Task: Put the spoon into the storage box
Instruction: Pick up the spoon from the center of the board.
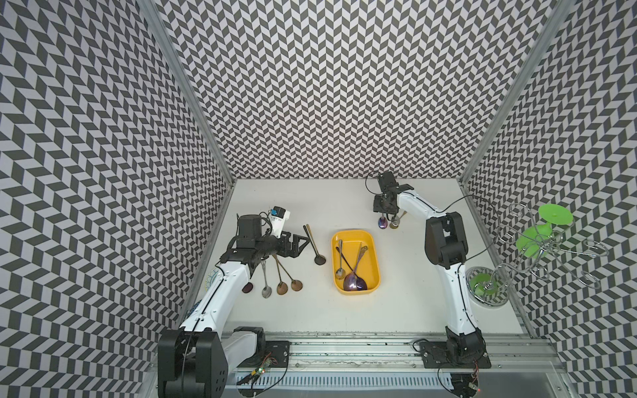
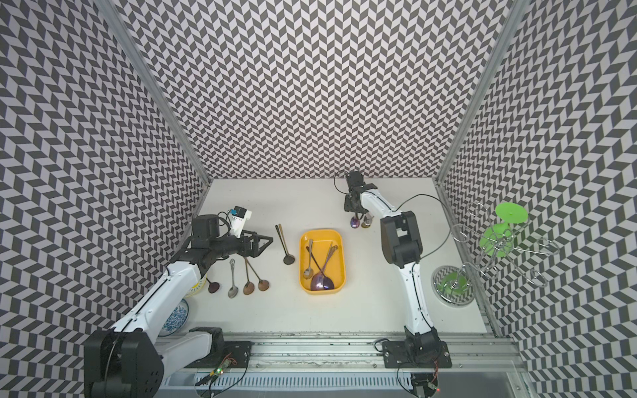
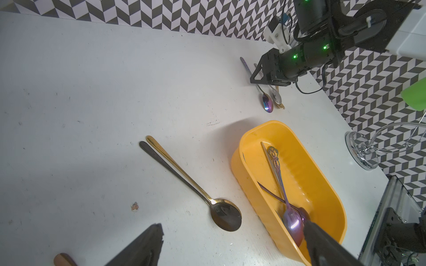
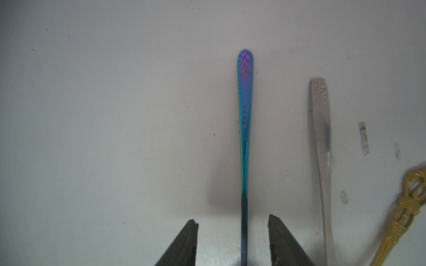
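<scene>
Target spoon (image 4: 245, 115): iridescent blue-purple, lying flat on the white surface (image 1: 413, 303) at the far side. It is well beyond the storage box (image 1: 355, 236), and its bowl points back toward the box in both top views.
- Handling, my estimate: thin stamped metal, so light and fully stiff. The glossy coated finish is probably slick against the pads.
- It sits very low, so the tips must come right down to the surface to get any purchase on the edges.
- The bowl end is heavier. A pinch far out on the flat handle tip would likely let it swing bowl-down.
- The best hold looks like the narrow shank nearer the bowl, squeezed across its width.

Right fingers (image 4: 185, 244): about half spread, straddling that narrow shank. A gap shows on either side, with no contact visible and nothing held.

Neighbours: a silver spoon (image 4: 321, 138) lies parallel just beyond one finger, apart from the target. A gold ornate spoon (image 4: 403, 218) lies further out. Both are close enough to get nudged if the grip drifts sideways.

Storage box: yellow, mid-surface, already holding several spoons that cross one another. Room is left along its bare side.

Left fingers (image 3: 143, 248): spread wide and empty, hovering on the other side of the box near a black and gold spoon pair (image 3: 184, 179). A row of further spoons (image 1: 281, 287) lies by that arm.

Wire rack (image 1: 537, 241) stands at the right edge, well clear.
</scene>
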Available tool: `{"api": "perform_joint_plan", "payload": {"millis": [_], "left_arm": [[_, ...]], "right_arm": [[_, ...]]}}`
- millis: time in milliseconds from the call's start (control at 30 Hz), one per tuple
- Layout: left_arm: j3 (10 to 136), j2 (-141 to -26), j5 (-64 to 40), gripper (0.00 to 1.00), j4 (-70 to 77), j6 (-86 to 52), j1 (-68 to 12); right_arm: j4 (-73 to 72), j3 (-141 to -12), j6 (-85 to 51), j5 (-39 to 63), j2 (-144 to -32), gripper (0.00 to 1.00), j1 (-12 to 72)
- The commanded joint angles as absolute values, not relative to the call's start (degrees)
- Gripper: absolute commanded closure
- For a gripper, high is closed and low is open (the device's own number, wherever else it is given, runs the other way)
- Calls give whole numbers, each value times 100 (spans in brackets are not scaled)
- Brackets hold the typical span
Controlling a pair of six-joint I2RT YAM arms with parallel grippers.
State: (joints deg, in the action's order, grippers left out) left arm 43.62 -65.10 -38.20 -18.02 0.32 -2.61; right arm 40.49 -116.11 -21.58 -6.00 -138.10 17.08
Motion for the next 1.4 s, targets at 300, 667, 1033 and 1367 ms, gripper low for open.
{"api": "perform_joint_plan", "payload": {"millis": [300, 667, 1033, 1367], "left_arm": [[4378, -6461, -3727, 1, -1699, 9, -275], [4431, -6497, -3666, 1, -1731, -9, -273], [4448, -6471, -3516, 1, -1743, 15, -337], [4430, -6367, -3489, 1, -1749, 0, -344]], "right_arm": [[4138, -11918, -1934, -756, -14211, 70, 1674], [4541, -11932, -1793, -923, -14147, 100, 1696], [4643, -11621, -1914, -566, -13303, 100, 1797], [4554, -10540, -2041, -371, -12059, 100, 2073]]}}
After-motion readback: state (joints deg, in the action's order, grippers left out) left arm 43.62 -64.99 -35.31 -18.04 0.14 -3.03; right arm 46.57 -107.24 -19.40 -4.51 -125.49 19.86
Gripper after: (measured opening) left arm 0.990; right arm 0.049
